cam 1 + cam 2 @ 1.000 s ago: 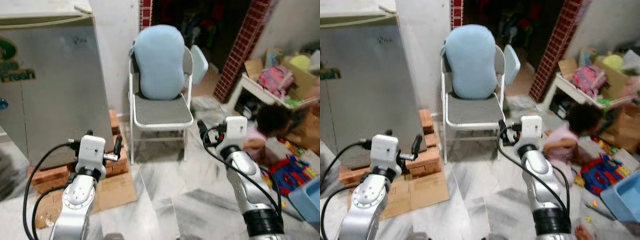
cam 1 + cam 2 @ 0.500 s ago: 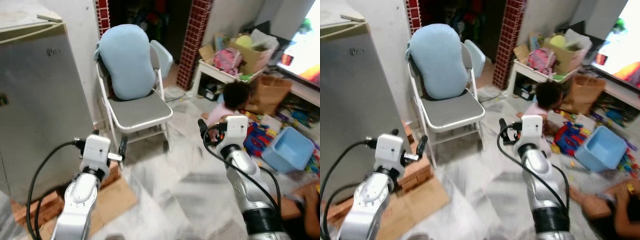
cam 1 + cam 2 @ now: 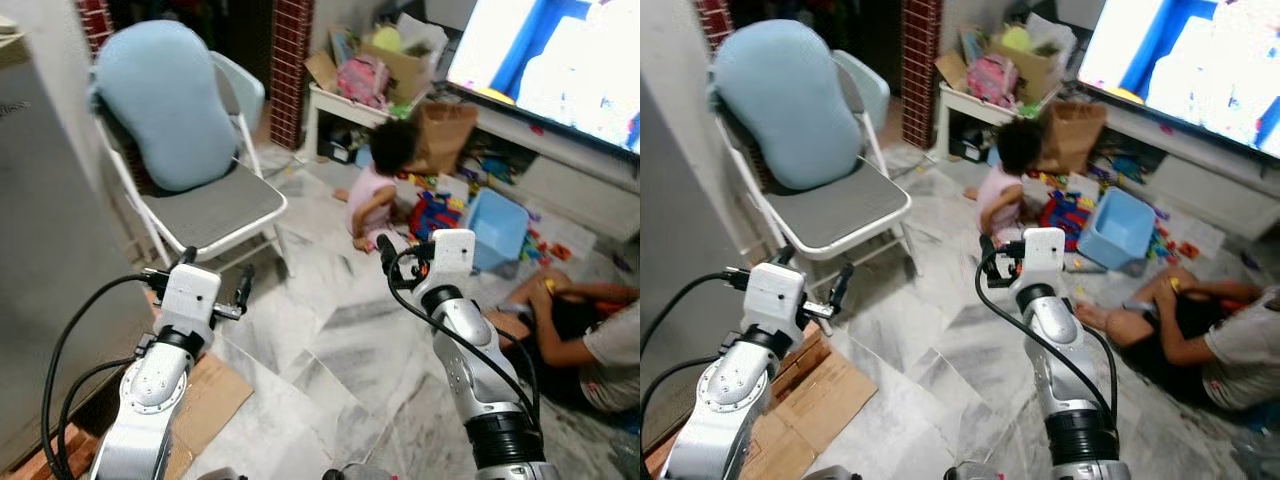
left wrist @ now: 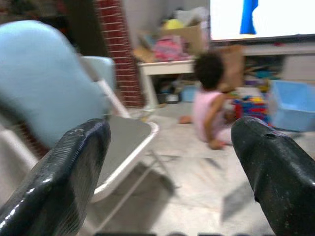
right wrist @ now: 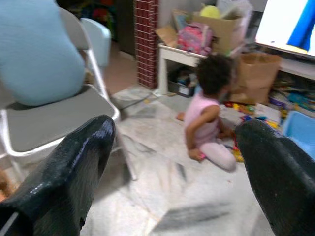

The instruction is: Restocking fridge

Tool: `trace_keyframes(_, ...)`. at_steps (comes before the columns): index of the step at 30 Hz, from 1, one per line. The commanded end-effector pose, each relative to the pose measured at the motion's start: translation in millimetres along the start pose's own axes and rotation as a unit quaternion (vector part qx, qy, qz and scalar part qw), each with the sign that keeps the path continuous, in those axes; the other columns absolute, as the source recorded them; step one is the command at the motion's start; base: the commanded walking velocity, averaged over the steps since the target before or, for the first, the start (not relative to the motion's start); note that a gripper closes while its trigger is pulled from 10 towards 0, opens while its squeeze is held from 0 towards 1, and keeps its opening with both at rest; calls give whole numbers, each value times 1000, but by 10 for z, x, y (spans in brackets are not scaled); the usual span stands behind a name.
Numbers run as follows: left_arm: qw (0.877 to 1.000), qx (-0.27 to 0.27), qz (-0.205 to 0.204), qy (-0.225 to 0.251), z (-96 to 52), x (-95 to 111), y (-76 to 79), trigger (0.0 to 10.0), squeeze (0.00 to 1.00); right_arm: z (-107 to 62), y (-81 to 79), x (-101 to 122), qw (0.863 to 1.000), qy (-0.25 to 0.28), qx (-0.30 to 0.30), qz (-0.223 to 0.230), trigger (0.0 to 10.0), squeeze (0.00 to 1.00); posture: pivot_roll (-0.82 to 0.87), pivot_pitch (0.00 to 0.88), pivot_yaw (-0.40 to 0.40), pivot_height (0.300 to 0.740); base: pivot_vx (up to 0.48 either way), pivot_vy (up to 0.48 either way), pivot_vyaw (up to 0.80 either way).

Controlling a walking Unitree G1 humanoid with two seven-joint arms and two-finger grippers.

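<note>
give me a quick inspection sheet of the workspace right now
surface: pale marble floor, flattened cardboard by the robot's left
job's things: grey fridge at far left; nothing seen to stock
clutter: folding chair with blue cushion, toys, blue bin
grippers: left gripper and right gripper both open, empty
cables: black cables along both arms
surroundings: two people on floor, child and another; lit screen

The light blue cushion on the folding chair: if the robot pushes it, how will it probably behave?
The light blue cushion looks soft and rounded, so it would probably dent and flop. It only leans against the back of the folding chair, so a push may slide or topple it. It seems light for its size.
</note>
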State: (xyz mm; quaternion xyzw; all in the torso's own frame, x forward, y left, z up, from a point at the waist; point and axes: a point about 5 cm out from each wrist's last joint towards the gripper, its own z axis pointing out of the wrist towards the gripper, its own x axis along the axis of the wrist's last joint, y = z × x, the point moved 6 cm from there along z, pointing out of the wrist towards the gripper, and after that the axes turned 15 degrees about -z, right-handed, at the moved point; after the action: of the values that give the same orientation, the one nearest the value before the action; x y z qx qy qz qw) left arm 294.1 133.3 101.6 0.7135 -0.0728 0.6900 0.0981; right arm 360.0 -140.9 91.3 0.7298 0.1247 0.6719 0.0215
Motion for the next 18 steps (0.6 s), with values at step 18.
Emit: trace_keyframes(18,1000,-27,-14,9,-1,48,110,10000,0,28,22,20,1000,1,-3,1,10000,0,69,0,-79,740,0,0,-800)
